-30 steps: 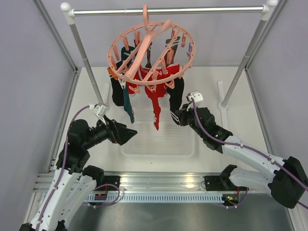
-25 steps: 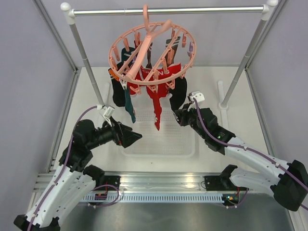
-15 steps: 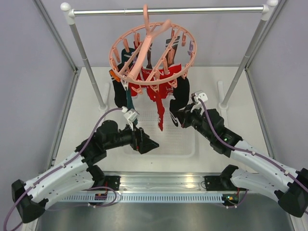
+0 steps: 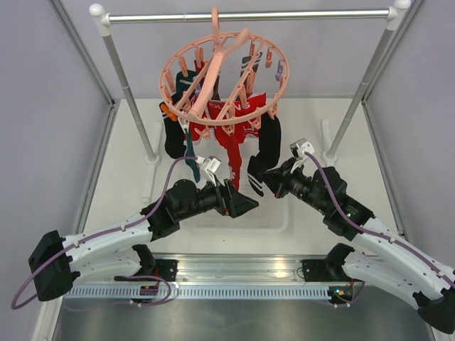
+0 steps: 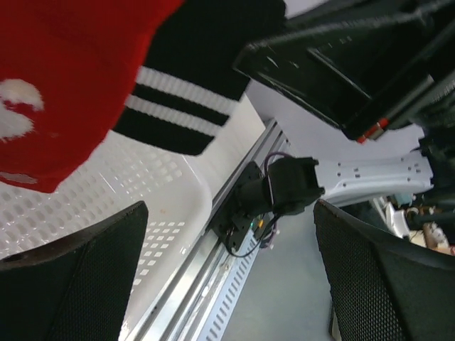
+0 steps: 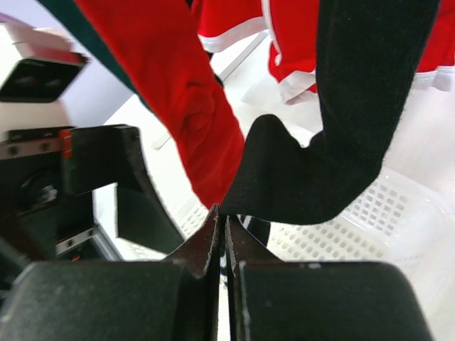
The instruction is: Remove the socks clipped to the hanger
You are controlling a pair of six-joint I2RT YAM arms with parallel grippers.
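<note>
- Hanger (image 4: 213, 74) hangs from the grey rail (image 4: 284, 14) above the worktop's (image 4: 128, 177) far middle.
- Socks (image 4: 234, 145) dangle from its clips, over the white basket (image 4: 274, 213).
- Left gripper (image 4: 245, 204), fingers wide apart, sits under a red sock (image 5: 71, 71).
- Right gripper's (image 6: 222, 220) fingers pinch together on the black striped sock's (image 6: 341, 142) lower edge.

My left gripper (image 5: 227, 263) is black. Over it I see a soft red fabric sock (image 5: 64, 71) with white marks and, to the right, a black fabric sock (image 5: 185, 106) with two white stripes. The perforated plastic basket (image 5: 142, 206) is white. The round plastic hanger (image 4: 224, 78) is salmon-pink, with a dark teal fabric sock (image 4: 190, 160) at its left. My right gripper (image 6: 222, 220) is black too.
</note>
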